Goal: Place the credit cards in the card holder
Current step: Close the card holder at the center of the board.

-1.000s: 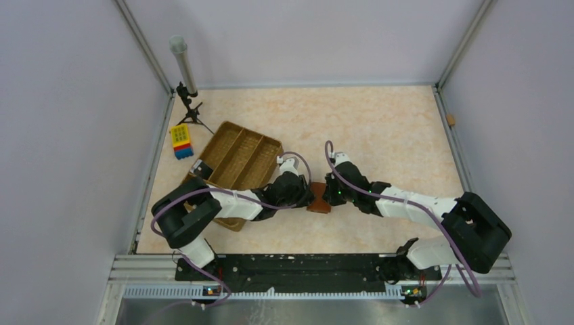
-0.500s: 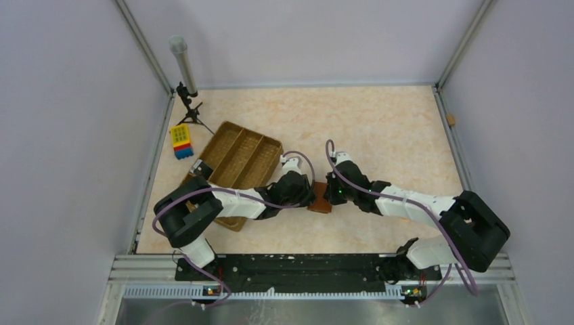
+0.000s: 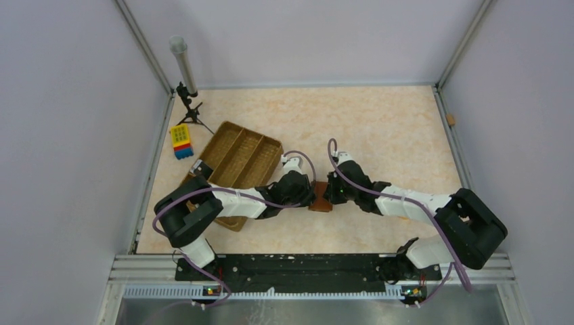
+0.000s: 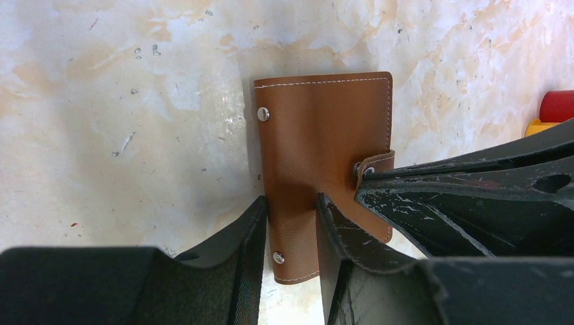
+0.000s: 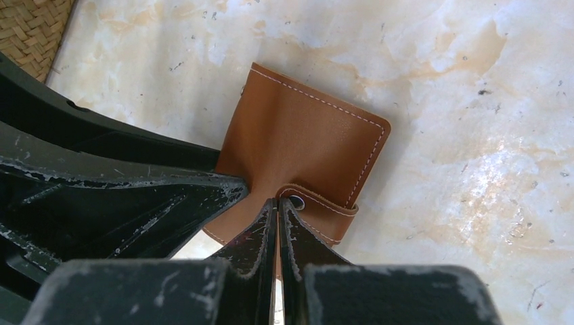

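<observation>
Holder [image 4: 325,135] lay on the counter [image 4: 101,135] between both arms, left jaws pinching its near edge, right jaws pressed together at its strap [image 5: 332,206].

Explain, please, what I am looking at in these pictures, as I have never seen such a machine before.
These are two robot arms, the left arm and right arm, bolted at the near edge of a table. One picture looks down from above and behind them; the other two come from a camera on each wrist, so the black shapes there are fingers. On the table lie a woven tray, a yellow-and-blue toy block and a small brown card holder. The left gripper has its fingers closed on a strip of the card holder, apparently pinching it. The right gripper is shut, tips at the holder's snap strap, apparently pinching its end. No credit cards show.
</observation>
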Tool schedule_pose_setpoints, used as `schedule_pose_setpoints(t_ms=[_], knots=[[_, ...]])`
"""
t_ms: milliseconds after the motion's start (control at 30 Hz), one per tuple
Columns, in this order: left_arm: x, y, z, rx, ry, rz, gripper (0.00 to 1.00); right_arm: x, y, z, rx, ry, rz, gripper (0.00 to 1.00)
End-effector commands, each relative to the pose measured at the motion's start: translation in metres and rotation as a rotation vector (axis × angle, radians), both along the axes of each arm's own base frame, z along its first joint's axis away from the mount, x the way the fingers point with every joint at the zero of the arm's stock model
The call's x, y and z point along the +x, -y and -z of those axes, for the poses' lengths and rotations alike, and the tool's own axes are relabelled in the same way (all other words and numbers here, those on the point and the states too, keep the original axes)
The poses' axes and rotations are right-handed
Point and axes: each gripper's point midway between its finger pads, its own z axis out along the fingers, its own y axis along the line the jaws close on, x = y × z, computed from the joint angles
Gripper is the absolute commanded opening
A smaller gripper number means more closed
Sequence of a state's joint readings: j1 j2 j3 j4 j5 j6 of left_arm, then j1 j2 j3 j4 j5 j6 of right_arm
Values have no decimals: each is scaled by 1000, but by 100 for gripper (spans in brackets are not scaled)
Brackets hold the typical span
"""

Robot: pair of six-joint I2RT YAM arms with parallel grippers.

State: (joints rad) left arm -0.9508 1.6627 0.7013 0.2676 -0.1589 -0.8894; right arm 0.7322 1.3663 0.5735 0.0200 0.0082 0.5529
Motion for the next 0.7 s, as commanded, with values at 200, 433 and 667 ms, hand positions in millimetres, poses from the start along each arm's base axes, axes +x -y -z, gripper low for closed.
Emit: schedule_pose_setpoints(t_ms=[200,433,667], knots=[[-26,-44,55,237,-114,7,35,7,11,15,-4,-42,64,0],[-26,-44,55,238,-114,7,35,9,24,22,32,-110,118,0],[-26,-44,53,233,-111,9,35,4,35,38,115,-201,172,0]])
